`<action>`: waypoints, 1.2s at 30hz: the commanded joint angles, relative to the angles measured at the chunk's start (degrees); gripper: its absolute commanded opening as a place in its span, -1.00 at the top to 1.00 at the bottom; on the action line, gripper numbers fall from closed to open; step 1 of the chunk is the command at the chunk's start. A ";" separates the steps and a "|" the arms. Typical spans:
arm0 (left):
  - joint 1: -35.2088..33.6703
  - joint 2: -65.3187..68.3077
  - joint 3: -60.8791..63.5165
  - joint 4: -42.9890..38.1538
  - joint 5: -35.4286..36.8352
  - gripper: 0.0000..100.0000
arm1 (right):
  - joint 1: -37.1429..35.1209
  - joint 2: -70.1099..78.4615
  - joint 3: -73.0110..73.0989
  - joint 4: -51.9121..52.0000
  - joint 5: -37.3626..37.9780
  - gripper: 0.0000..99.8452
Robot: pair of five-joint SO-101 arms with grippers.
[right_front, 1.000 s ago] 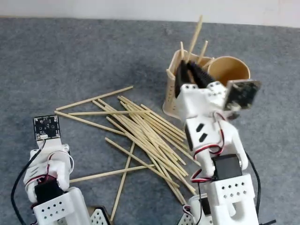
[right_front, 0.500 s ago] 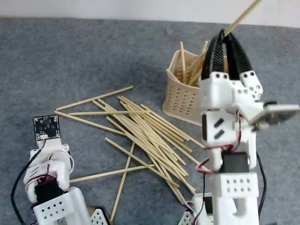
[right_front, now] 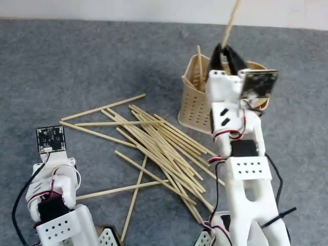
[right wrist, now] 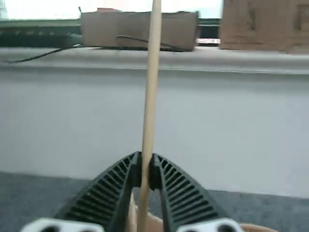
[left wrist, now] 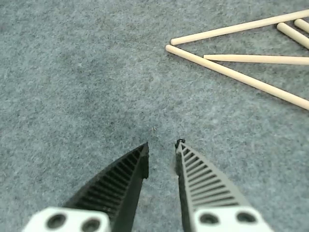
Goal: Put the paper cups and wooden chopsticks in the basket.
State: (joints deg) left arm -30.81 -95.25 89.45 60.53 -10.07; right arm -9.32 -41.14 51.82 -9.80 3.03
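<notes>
Nearest: left arm [right_front: 54, 189] sits at the near-left corner. The left gripper [left wrist: 162, 143] hangs just above the mat [left wrist: 72, 72], jaws a little apart, nothing btwn them. A few stick ends [left wrist: 231, 72] lie ahead of it, apart from the tips, not w/in the jaws.

Mid-table: the pile [right_front: 159, 148] of chopsticks is spread across the mat, criss-crossed, running from near the left arm up toward the basket's foot. None of these is in yet, so by my read most of the job is left.

Far side: basket [right_front: 197, 107] stands upright, w/ a couple of sticks already poking out, e.g. one upright [right_front: 199, 61] at its left side. A cup [right_front: 258, 65] shows at the basket's right end, partly behind the right arm; can't tell if it sits inside or just beside.

Right gripper [right_front: 226, 51] is directly over the basket, jaws clamped on one stick [right_front: 231, 20]. The wrist view confirms it: right gripper [right wrist: 146, 166] pinches the stick [right wrist: 152, 87] low on its length, most of it rising nearly vertical above the tips, lower end pointing down to the basket. So that stick is above the basket, gripped, not yet dropped in.

Est.: early stage; a few sticks in, one in hand, pile to go, cup status unclear.
</notes>
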 commanded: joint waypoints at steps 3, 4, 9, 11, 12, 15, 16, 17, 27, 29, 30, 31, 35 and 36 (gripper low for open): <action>-0.04 -0.48 -0.31 -1.23 0.44 0.78 | -4.09 -0.66 0.84 -0.75 2.20 0.76; -0.04 -0.48 -0.31 -1.23 0.44 0.78 | -4.44 -0.66 0.84 -0.66 2.20 0.72; -0.04 -0.48 -0.31 -1.23 0.44 0.78 | -4.62 -2.42 0.75 3.82 2.20 0.70; -0.04 -0.48 -0.31 -1.23 0.44 0.78 | -4.70 -5.23 0.92 6.73 2.20 0.70; -0.04 -0.48 -0.31 -1.23 0.44 0.78 | -4.70 -6.81 1.27 8.92 2.20 0.70; -0.04 -0.48 -0.31 -1.23 0.44 0.78 | -6.02 -12.18 1.71 14.46 2.20 0.70; -0.04 -0.48 -0.31 -1.23 0.44 0.78 | -6.46 -13.93 1.71 16.66 2.20 0.70; -0.04 -0.48 -0.31 -1.23 0.44 0.78 | -7.08 -15.69 1.71 19.21 2.20 0.70; -0.04 -0.48 -0.31 -1.23 0.44 0.78 | -14.64 -26.33 1.10 40.57 2.64 0.70; -0.04 -0.48 -0.31 -1.23 0.44 0.78 | -16.04 -26.42 1.01 43.12 2.73 0.70; -0.04 -0.48 -0.31 -1.23 0.44 0.78 | -16.75 -26.42 1.01 43.91 2.90 0.70; -0.04 -0.48 -0.31 -1.23 0.44 0.78 | -17.54 -26.42 1.01 44.70 3.87 0.70; -0.04 -0.48 -0.31 -1.23 0.44 0.78 | -21.23 -26.51 1.01 49.01 6.86 0.70; -0.04 -0.48 -0.31 -1.23 0.44 0.78 | -22.29 -26.51 1.01 50.15 7.38 0.70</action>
State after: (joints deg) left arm -30.81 -95.25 89.45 60.53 -10.07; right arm -28.57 -66.20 54.20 37.93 8.40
